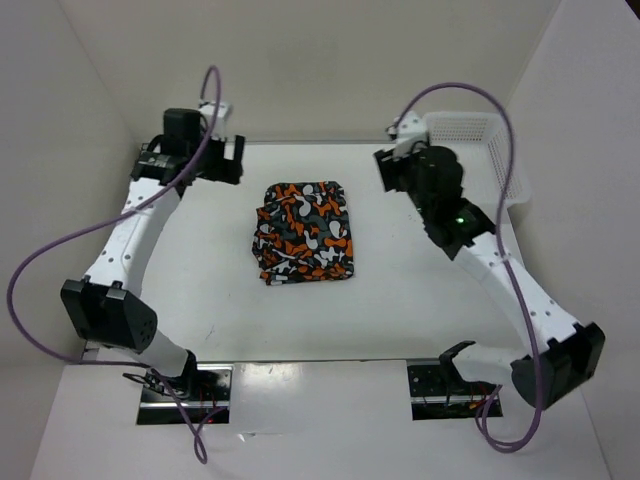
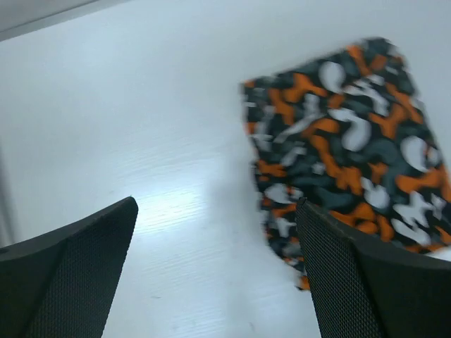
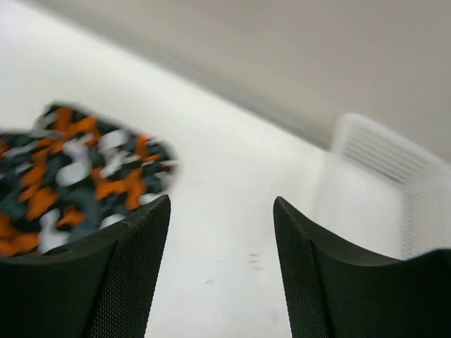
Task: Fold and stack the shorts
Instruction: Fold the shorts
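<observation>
The shorts (image 1: 304,232), printed in orange, white, grey and black blotches, lie folded in a compact pile in the middle of the table. My left gripper (image 1: 222,160) hovers up and to their left, open wide with nothing between its fingers. From the left wrist the shorts (image 2: 345,141) sit right of the gripper (image 2: 217,211). My right gripper (image 1: 388,170) hangs to the right of the pile, open and holding nothing. In the right wrist view the shorts (image 3: 70,169) lie at far left beyond the gripper (image 3: 221,211).
A white mesh basket (image 1: 478,140) stands at the back right corner, also seen blurred as the basket (image 3: 402,176) from the right wrist. White walls enclose the table on the left, back and right.
</observation>
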`<action>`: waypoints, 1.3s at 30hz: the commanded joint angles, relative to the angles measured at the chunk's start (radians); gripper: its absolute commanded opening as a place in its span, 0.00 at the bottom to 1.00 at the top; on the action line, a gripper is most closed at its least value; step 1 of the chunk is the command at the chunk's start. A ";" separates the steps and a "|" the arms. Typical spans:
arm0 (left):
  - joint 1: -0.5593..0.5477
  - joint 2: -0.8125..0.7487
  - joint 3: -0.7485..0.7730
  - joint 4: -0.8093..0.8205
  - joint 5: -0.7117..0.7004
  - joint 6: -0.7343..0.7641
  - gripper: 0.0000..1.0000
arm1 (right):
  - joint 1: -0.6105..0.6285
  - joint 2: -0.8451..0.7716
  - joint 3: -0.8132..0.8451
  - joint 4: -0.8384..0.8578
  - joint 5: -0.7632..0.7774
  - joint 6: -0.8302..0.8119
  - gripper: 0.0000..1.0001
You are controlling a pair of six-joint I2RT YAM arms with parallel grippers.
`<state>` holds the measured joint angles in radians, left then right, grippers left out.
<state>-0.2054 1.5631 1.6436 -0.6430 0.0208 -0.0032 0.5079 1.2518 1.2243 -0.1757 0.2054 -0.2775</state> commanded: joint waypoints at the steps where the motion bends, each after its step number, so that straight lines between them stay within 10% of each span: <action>1: 0.145 -0.046 -0.062 0.026 -0.038 0.003 1.00 | -0.145 -0.104 -0.043 0.090 0.129 -0.058 0.67; 11: 0.442 -0.215 -0.323 0.112 -0.039 0.003 1.00 | -0.466 -0.414 -0.210 0.009 -0.011 -0.043 0.70; 39: 0.442 -0.339 -0.442 0.155 -0.018 0.003 1.00 | -0.640 -0.776 -0.502 -0.140 -0.136 0.132 0.71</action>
<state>0.2325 1.2606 1.2167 -0.5182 -0.0341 -0.0036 -0.1123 0.4858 0.7261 -0.3248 0.0891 -0.1791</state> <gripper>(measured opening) 0.995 0.706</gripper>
